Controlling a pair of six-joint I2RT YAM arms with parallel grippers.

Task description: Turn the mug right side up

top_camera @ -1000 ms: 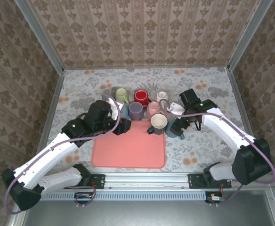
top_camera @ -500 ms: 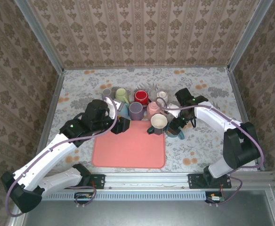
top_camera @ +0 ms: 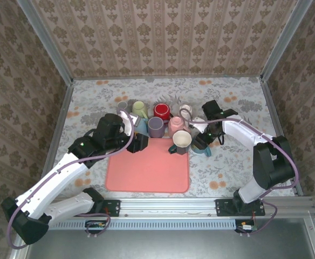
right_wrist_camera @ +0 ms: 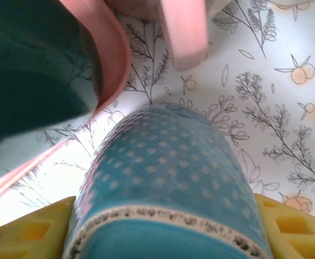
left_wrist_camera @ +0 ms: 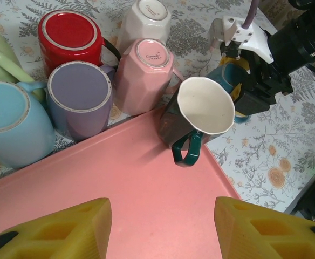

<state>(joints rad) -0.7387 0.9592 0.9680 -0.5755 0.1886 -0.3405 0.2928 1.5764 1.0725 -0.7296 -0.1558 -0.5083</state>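
Teal mug [right_wrist_camera: 168,178], dotted and banded, sits on the floral table [right_wrist_camera: 287,108] just beside the right edge of the pink tray [left_wrist_camera: 120,183]. Clasping it is the right gripper [right_wrist_camera: 165,232], with a yellow pad [right_wrist_camera: 22,229] against each side. Adjacent, on the tray's corner, a dark green mug [left_wrist_camera: 200,116] shows its white interior. Beyond the tray's far edge, the red mug [left_wrist_camera: 70,40], lilac mug [left_wrist_camera: 81,97] and pink mug [left_wrist_camera: 146,73] stand base up. Over the tray hovers the left gripper [left_wrist_camera: 163,226], jaws apart and empty.
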